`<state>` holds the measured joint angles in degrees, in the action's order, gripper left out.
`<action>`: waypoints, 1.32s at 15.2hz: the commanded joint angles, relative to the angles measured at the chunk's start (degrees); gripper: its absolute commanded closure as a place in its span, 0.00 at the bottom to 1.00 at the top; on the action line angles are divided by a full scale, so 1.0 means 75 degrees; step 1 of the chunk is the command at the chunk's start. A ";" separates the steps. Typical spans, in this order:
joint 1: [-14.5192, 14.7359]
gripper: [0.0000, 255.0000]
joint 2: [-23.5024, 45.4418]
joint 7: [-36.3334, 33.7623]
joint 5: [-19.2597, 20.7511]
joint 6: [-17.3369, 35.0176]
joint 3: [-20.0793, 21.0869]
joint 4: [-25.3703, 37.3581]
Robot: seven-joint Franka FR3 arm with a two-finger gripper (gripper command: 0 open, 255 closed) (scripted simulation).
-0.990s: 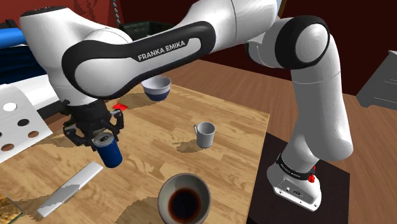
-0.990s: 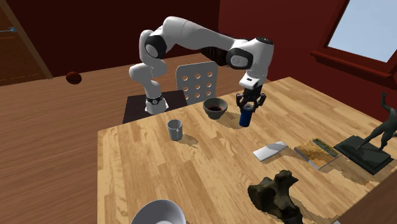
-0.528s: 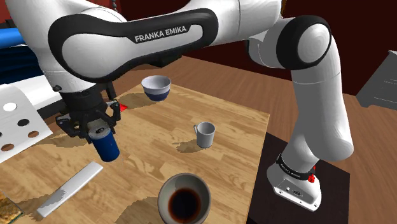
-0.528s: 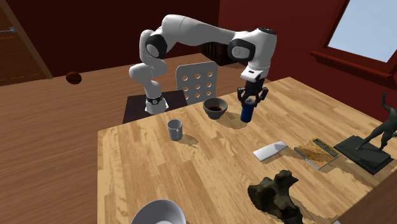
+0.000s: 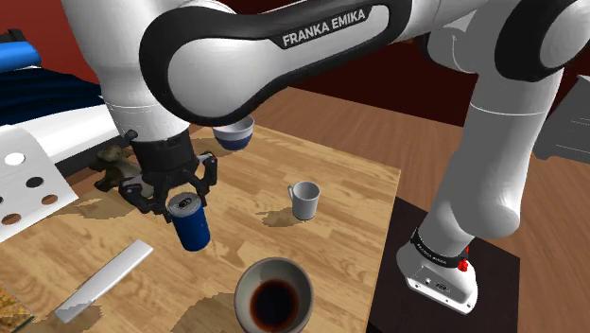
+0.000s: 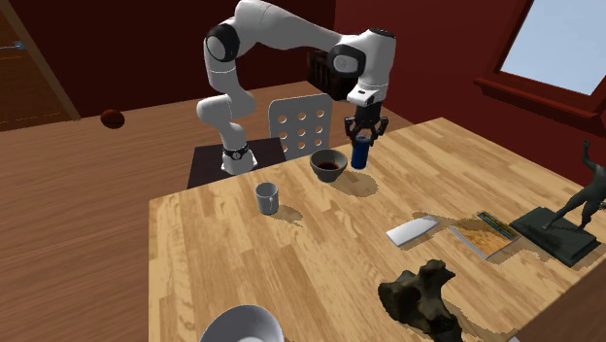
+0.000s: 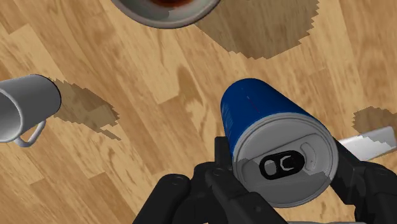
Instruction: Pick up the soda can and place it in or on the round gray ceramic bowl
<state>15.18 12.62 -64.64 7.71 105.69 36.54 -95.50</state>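
Claw (image 5: pixel 180 201) clasps the blue soda can (image 5: pixel 194 230) near its top, lifted off the bench (image 5: pixel 350 189), beside and to the shoulder view's left of the gray bowl (image 5: pixel 242 282). We should carry it over the bowl's dark middle, then lower it gently before letting go, lest it topple off the rim.

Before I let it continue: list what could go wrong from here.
1. The fingers grip the soda can near its top, and it hangs tilted above the table; it could slip or land askew.
2. The can looks taller than the bowl; set inside, it may lean or tip over the rim.
3. The mug stands near the bowl; a rolling can could hit it.
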 commanded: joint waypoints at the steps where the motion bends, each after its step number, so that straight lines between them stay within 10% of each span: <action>1: -0.0143 1.00 -0.0715 0.0061 -0.0418 0.0160 0.0110 -0.0739; 12: 0.0263 1.00 -0.4402 0.0593 -0.2684 -0.0051 -0.0007 -0.3558; 20: 0.0306 1.00 -0.4250 0.0565 -0.2694 0.0789 0.0134 -0.4259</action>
<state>17.46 -19.27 -60.51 -12.43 110.81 37.49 -126.68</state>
